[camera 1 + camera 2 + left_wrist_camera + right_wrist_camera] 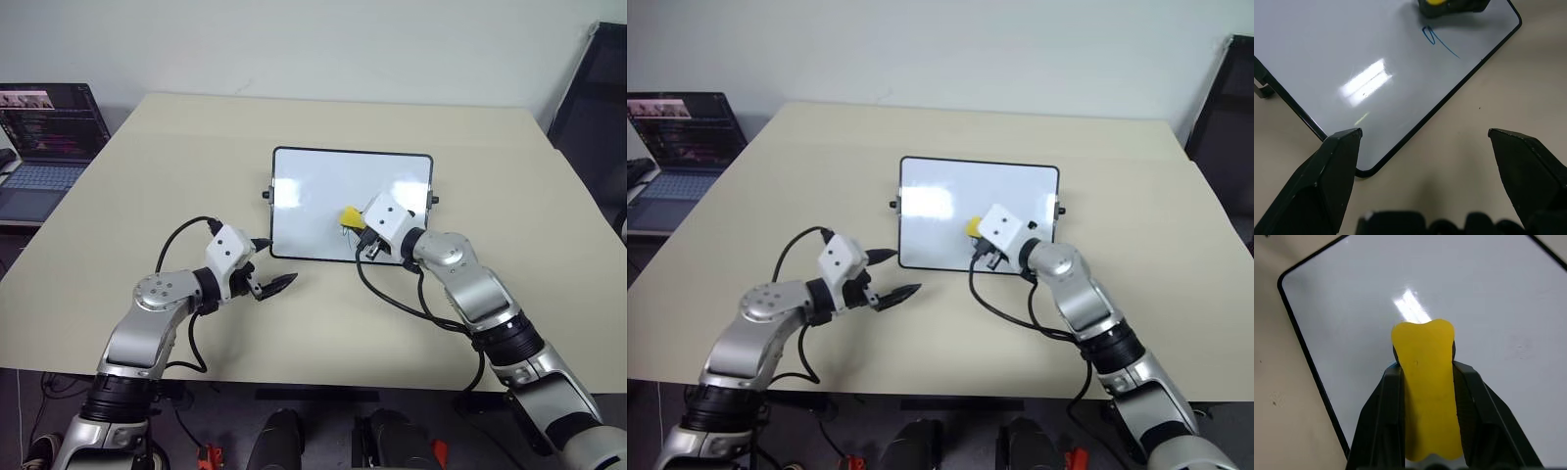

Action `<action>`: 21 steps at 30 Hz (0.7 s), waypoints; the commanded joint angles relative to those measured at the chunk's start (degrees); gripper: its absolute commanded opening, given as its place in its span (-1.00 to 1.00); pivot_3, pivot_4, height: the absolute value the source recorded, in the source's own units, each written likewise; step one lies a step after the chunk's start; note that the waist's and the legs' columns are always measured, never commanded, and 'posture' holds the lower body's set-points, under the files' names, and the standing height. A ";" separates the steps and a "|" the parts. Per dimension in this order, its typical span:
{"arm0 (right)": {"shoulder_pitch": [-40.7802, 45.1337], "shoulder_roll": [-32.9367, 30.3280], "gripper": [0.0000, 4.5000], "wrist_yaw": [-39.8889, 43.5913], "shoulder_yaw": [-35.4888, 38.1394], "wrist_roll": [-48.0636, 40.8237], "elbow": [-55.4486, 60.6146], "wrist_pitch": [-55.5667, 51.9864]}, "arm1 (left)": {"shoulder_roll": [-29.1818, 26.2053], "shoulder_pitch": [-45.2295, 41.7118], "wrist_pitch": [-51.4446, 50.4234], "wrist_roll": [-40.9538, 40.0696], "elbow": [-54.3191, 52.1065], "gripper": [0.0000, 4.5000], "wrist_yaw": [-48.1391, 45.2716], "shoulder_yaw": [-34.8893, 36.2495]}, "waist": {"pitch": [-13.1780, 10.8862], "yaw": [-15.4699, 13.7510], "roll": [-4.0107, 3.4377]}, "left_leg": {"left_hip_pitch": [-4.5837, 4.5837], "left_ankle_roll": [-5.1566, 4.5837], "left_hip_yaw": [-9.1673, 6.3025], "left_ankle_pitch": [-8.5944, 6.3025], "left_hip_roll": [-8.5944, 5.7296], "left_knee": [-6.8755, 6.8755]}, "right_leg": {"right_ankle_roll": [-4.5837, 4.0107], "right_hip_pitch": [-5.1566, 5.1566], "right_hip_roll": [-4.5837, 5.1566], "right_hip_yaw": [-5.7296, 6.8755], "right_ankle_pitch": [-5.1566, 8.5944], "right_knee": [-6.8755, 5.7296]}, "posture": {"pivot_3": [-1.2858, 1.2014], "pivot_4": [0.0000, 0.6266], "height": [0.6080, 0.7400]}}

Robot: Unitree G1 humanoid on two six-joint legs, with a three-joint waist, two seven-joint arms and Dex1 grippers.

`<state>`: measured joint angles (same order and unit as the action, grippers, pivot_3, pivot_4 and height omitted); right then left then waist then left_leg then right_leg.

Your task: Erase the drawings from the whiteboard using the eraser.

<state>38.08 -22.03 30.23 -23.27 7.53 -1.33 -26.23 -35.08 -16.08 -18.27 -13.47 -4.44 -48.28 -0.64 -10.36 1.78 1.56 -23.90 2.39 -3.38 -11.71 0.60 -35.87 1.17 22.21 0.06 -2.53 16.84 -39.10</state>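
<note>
My right fingers [1425, 396] were clenched on the eraser [1425, 382], yellow block pinched on both long sides, its end sticking out past the fingertips. Eraser was over the whiteboard [313, 186], lower middle part, near the front edge; contact with the surface I could not tell. Whiteboard lay flat on the tabletop [176, 176], mid-table, black frame, knobs at the sides. One blue drawing [1437, 41] was on the board just beside the eraser. My left fingers [272, 286] were spread apart, holding nothing, over bare tabletop just off the board's near left corner. Laptop [44, 147] sat far left.
</note>
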 commanded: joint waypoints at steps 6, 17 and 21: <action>1.91 -0.74 -0.56 6.23 -2.58 3.48 -0.47 -0.33 | -0.50 0.36 -0.20 -0.36 -3.45 1.00 0.18 0.37 | 0.00 0.04 0.00 | 0.03 0.00 0.00 0.00 0.02 -0.04 | 0.00 -0.02 -0.01 0.00 0.00 -0.02 | 0.03 -0.52 1.00; 4.16 0.76 -0.56 7.49 -1.41 3.83 -4.08 -1.72 | -0.06 0.10 -0.19 -0.16 -3.38 1.00 0.13 -0.41 | 0.00 0.06 0.00 | 0.02 0.00 -0.01 0.00 0.01 -0.04 | -0.01 -0.01 -0.01 0.01 -0.01 -0.05 | 0.03 -0.52 1.00; 2.88 -0.81 -0.56 10.23 -2.47 4.63 -1.96 -2.83 | 0.05 0.29 -0.02 -0.17 -3.26 1.00 0.17 -0.49 | 0.00 0.05 0.00 | 0.03 0.00 -0.03 0.00 0.00 -0.06 | 0.00 -0.03 0.00 0.01 -0.01 -0.06 | 0.03 -0.52 1.00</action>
<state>41.13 -22.05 39.65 -25.69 11.14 -4.60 -28.25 -35.01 -15.54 -18.75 -13.48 -6.11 -48.14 -1.35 -10.35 1.83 1.56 -23.87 2.39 -3.41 -11.71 0.61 -35.93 1.17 22.18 0.06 -2.53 16.83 -39.17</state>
